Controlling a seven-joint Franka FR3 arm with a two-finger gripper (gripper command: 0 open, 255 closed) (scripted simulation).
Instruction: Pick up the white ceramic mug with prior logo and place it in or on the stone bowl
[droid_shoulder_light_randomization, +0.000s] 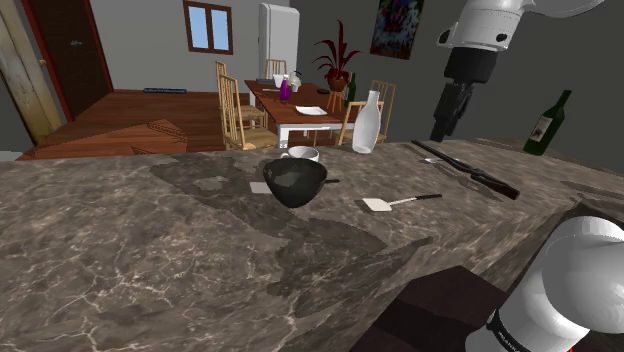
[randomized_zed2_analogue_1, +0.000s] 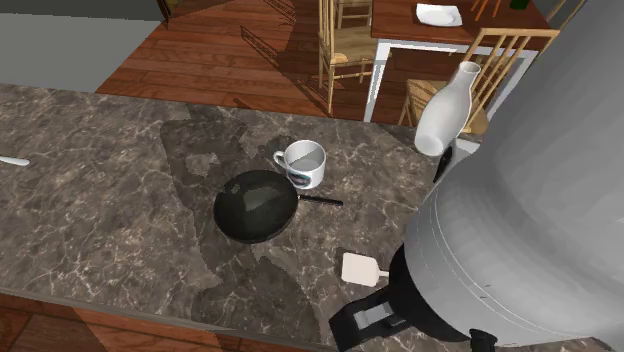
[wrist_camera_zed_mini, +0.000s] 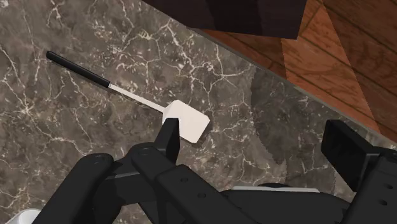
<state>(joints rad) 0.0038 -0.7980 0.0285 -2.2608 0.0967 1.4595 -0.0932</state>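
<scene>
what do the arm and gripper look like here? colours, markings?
The arm has rounded white shells with dark joints; a black band on the link nearest the shoulder camera carries white lettering, too small to read. The gripper is all black, with two blocky, angular fingers.

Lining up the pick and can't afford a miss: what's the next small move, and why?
Probably shift the open gripper toward the shoulder view's left, over the white mug, before descending. The gripper hangs high over the spatula, holding nothing, while the mug stands upright beside the dark bowl.
</scene>
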